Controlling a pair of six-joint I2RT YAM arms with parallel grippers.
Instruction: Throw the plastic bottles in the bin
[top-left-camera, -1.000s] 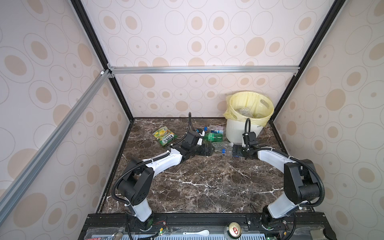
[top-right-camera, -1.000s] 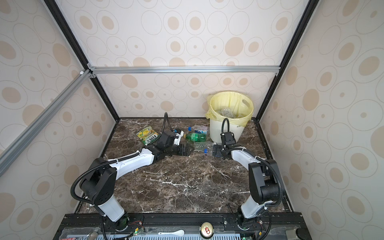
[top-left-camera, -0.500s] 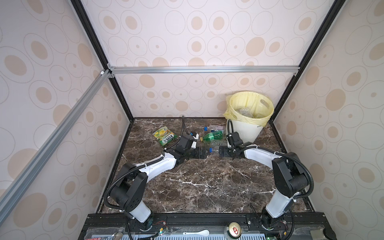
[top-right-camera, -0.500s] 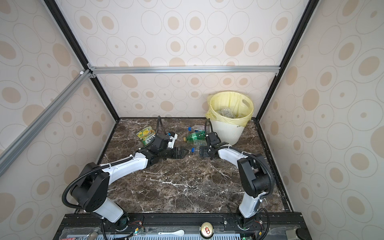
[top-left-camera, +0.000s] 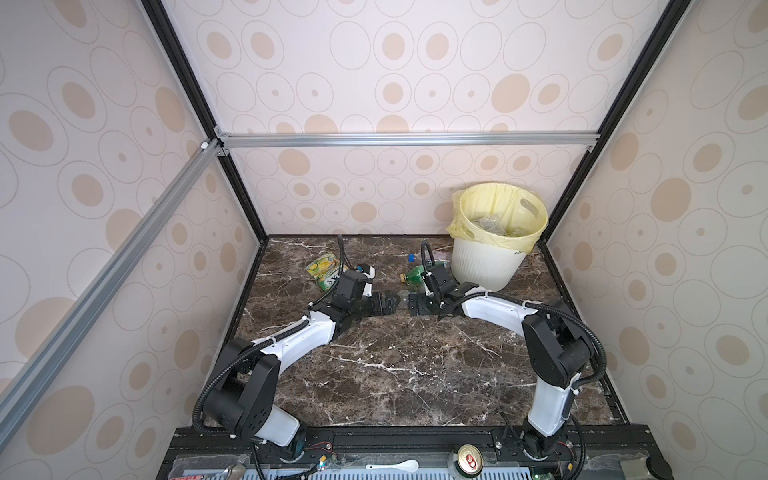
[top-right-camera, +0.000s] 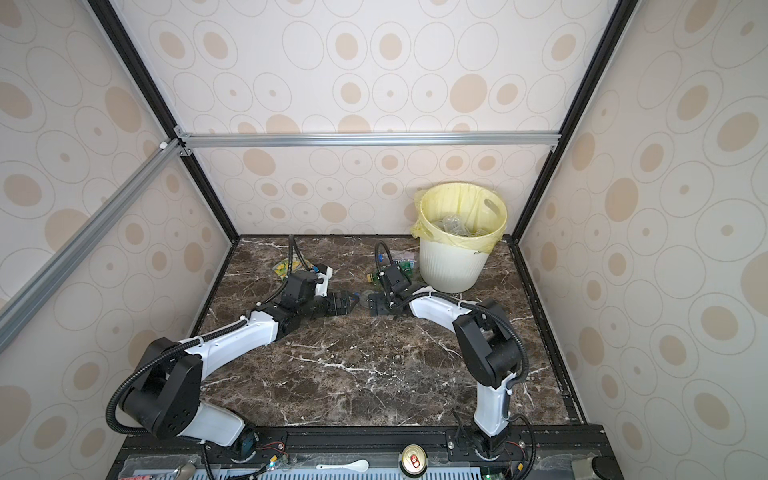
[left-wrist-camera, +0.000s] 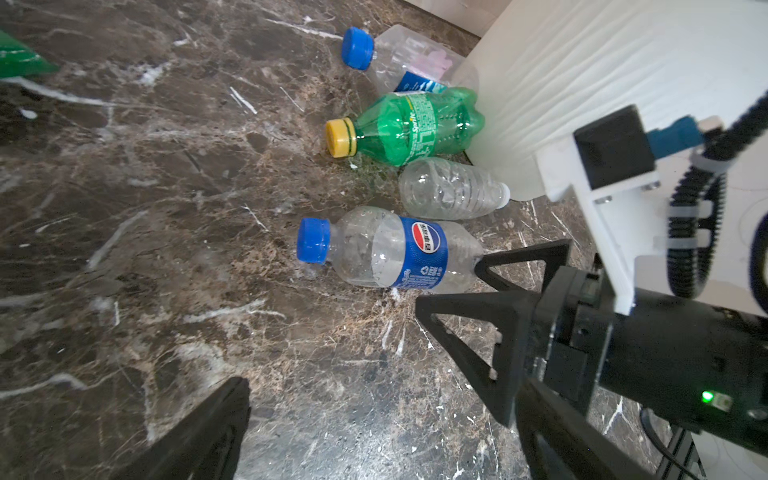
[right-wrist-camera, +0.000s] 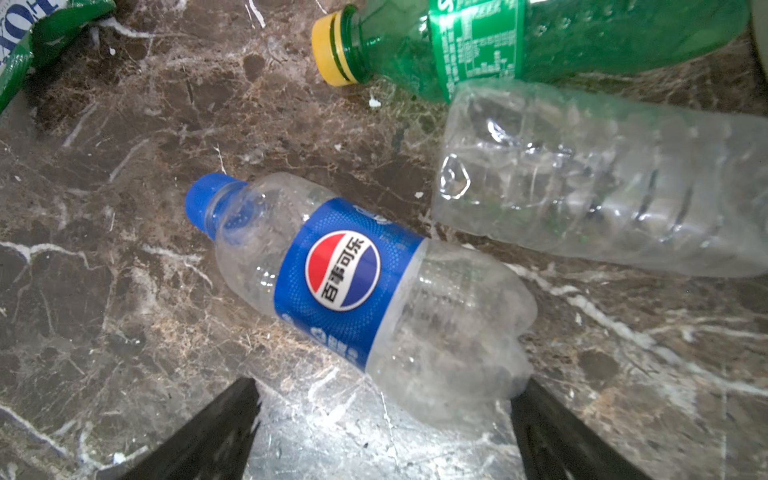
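I have my right gripper (right-wrist-camera: 388, 384) spread wide and empty, framing the base of the Pepsi bottle (right-wrist-camera: 345, 282) for a grab, just short of the bin (top-left-camera: 486, 266). Left gripper (top-left-camera: 390, 304) gapes empty too. Clear bottle (right-wrist-camera: 602, 178) and green bottle (left-wrist-camera: 411, 124) lie against the bin's foot; its contents are indistinct.

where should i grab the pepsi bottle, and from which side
Grip the pepsi bottle across its label, from above. It lies on its side, the label band is straight and round, and bare marble on both sides leaves room for the jaws.
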